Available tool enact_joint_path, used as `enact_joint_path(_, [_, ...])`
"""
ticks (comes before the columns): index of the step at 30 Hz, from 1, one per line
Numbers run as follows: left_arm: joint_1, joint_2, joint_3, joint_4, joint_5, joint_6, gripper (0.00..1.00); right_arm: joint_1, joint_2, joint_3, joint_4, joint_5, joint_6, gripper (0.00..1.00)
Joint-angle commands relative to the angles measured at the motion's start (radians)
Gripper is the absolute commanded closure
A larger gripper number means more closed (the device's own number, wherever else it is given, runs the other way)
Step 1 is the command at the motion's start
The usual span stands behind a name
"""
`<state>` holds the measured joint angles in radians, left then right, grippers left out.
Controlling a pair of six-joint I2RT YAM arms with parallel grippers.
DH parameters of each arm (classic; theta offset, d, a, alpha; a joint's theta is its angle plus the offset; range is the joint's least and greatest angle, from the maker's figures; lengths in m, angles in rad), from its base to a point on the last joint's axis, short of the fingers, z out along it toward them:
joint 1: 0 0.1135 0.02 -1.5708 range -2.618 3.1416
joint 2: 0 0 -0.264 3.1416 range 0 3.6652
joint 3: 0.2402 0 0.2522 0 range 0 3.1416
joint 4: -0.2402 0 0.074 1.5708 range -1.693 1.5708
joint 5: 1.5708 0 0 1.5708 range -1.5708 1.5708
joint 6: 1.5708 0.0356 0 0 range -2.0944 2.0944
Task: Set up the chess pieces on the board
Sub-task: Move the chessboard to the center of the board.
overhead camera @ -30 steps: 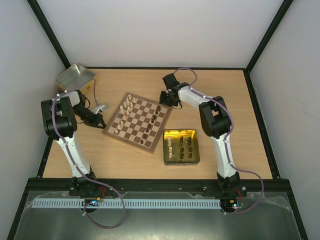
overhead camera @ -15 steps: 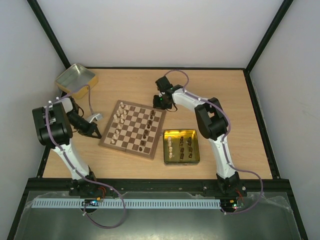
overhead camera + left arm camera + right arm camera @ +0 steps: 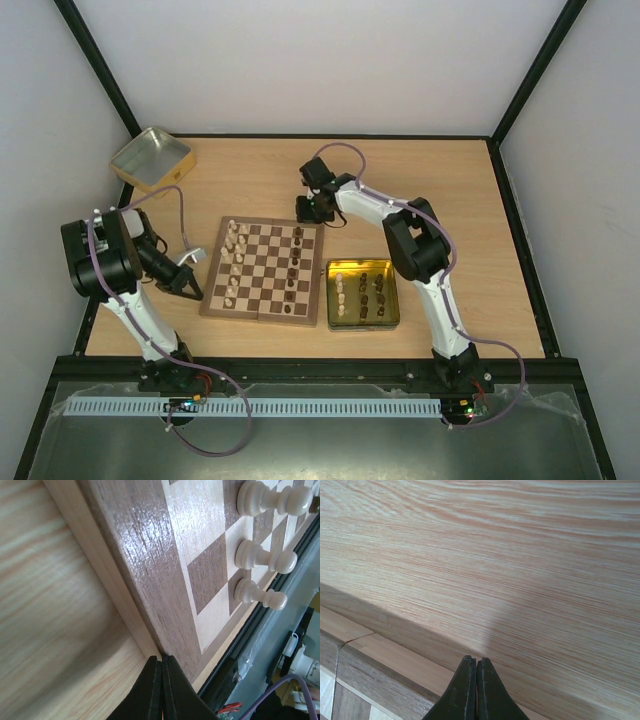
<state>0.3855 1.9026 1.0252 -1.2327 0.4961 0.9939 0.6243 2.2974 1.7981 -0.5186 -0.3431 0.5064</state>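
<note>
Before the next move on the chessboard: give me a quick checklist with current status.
1. The left gripper shut and empty, tip at the left rim of the board: ok.
2. The right gripper shut and empty, tip at the board's far rim: ok.
3. The pale pawns by the left rim standing: ok.
4. Gap between board and the gold tin: narrow.
5. All pieces on the board: not ok, there are pieces in the tin.
</note>
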Motion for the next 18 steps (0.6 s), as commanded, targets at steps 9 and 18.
enact_joint_path(9, [-0.008, -0.022, -0.068, -0.029, -0.022, 0.081, 0.98, 0.038, -0.031, -0.122, -0.008, -0.018, -0.008, 0.98])
enact_joint_path(18, [-0.025, -0.017, -0.107, -0.031, -0.027, 0.092, 0.98, 0.063, -0.065, -0.174, 0.008, 0.001, -0.017, 0.98])
